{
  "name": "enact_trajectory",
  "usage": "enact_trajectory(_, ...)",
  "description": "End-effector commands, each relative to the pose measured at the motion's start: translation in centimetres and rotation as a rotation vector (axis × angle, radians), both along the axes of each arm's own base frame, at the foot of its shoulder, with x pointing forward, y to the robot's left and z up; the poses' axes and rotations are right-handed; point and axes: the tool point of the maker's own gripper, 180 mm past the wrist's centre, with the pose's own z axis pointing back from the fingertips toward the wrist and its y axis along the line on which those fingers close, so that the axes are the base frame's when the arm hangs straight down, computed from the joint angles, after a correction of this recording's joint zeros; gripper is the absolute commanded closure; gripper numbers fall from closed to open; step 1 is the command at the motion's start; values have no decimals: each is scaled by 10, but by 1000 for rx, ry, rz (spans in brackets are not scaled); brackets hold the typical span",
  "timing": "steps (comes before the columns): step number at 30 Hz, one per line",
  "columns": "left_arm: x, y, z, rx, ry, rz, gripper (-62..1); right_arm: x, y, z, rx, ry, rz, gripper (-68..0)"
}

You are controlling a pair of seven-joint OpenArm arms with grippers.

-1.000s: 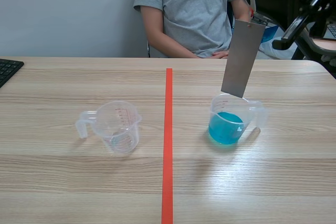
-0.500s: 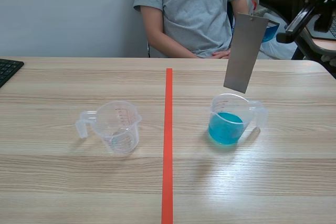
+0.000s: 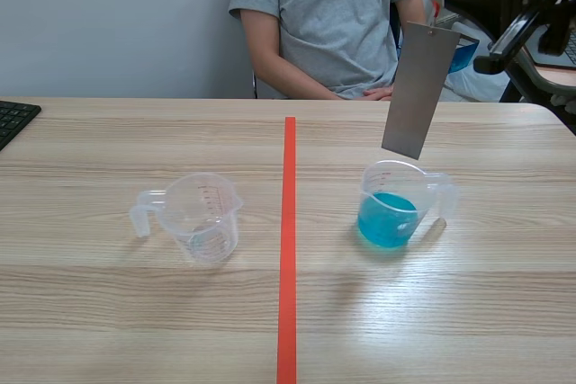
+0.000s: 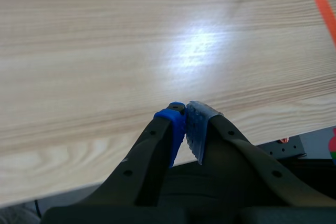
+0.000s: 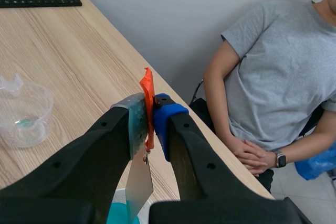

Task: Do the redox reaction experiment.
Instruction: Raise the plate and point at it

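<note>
Your right gripper (image 5: 149, 109) is closed on a crumpled orange tab (image 5: 147, 90), pinched between its dotted pads. From this tab hangs a flat, matt grey metal strip (image 3: 416, 92), rectangular and slightly tilted. The strip's lower edge hangs just above the rim of a clear plastic beaker (image 3: 373, 184) with a side handle. The beaker holds blue liquid (image 3: 387, 219) and stands on the pale wood-grain table (image 3: 135, 312), right of the orange-red tape line (image 3: 287, 249). Left of the line stands an empty clear measuring cup (image 3: 200, 216); its red graduations are too small to read. Your left gripper (image 4: 185, 129) is closed on nothing, its pads meeting over the table's edge.
</note>
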Motion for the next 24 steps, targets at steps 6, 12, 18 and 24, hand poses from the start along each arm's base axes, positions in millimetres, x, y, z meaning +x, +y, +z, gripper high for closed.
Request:
enact_trajectory(6, 54, -17, 30, 14, -114, -156, -41, -1, -1, 11, -2, -35, 10, -14)
enact_trajectory(12, 97, -32, 59, 33, -219, -298, -41, -1, -1, 11, -2, -34, 10, -13)
enact_trajectory(18, 129, -69, 70, 42, -267, -426, -41, -1, -1, 11, -2, -34, 10, -13)
enact_trajectory(24, 155, -113, 78, 24, -328, -523, -40, -1, -1, 11, -3, -33, 9, -13)
